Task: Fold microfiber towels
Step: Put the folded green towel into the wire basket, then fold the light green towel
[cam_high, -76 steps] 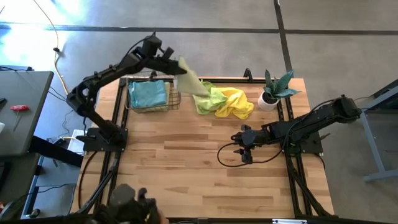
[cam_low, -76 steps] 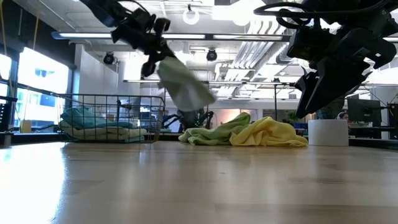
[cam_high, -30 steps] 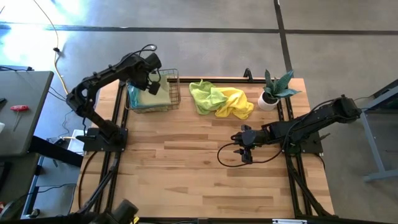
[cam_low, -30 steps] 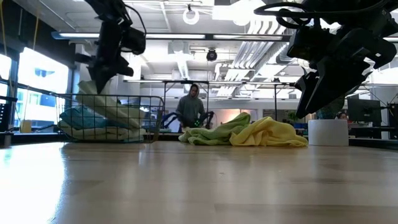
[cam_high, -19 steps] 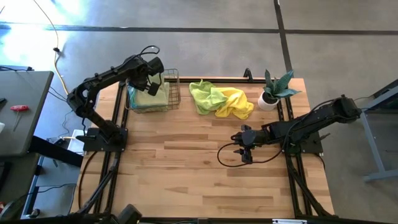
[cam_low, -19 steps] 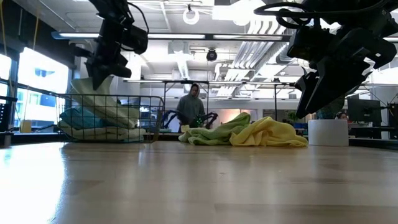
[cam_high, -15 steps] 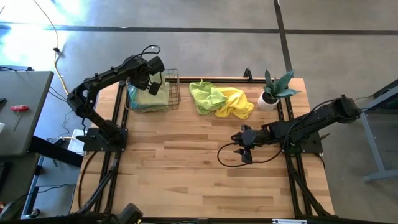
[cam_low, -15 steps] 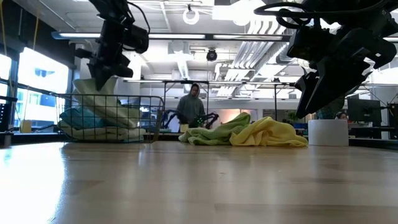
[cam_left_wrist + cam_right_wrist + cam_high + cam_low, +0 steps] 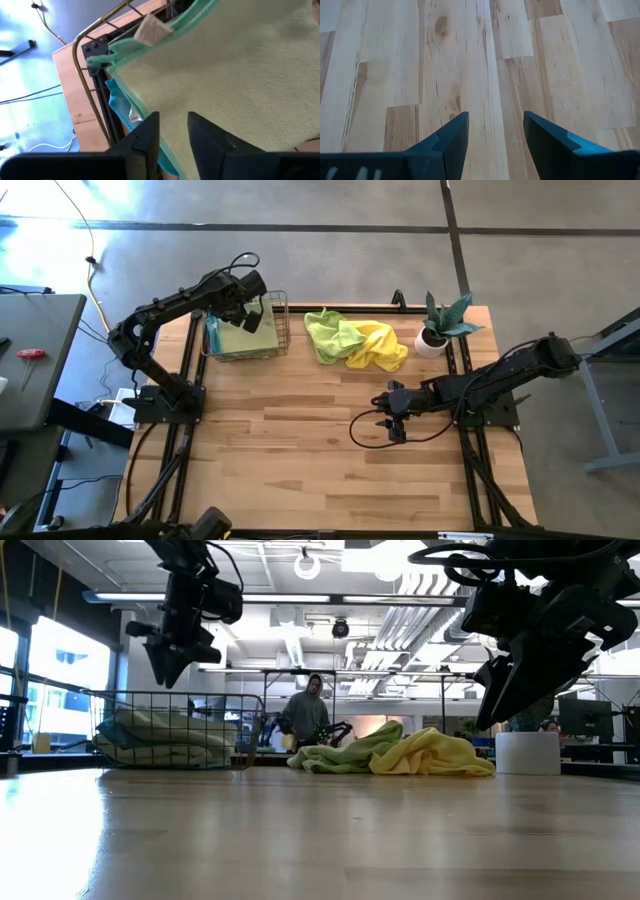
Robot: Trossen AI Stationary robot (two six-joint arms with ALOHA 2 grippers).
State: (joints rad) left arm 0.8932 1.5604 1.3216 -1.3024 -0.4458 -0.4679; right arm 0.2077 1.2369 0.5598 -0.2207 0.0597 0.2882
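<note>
A pale sage towel (image 9: 240,338) lies flat on top of the stack in the wire basket (image 9: 285,330) at the table's far left, with a light blue towel (image 9: 117,102) under it. My left gripper (image 9: 250,308) hangs open just above the sage towel (image 9: 235,75), with nothing between its fingers (image 9: 150,131). A lime green towel (image 9: 328,335) and a yellow towel (image 9: 378,345) lie crumpled together at the far middle. My right gripper (image 9: 392,425) stays open over bare wood (image 9: 495,120) at the table's right.
A small potted plant in a white pot (image 9: 432,340) stands at the far right, next to the yellow towel. The basket's wire rim (image 9: 82,55) stands up around the stack. Bare wood fills the table's near half (image 9: 320,470). A person (image 9: 312,710) stands in the room beyond.
My left gripper has opened above the basket and let go of the pale sage towel. The towel stood peaked below the fingers. It has now fallen flat onto the stack inside the basket.
</note>
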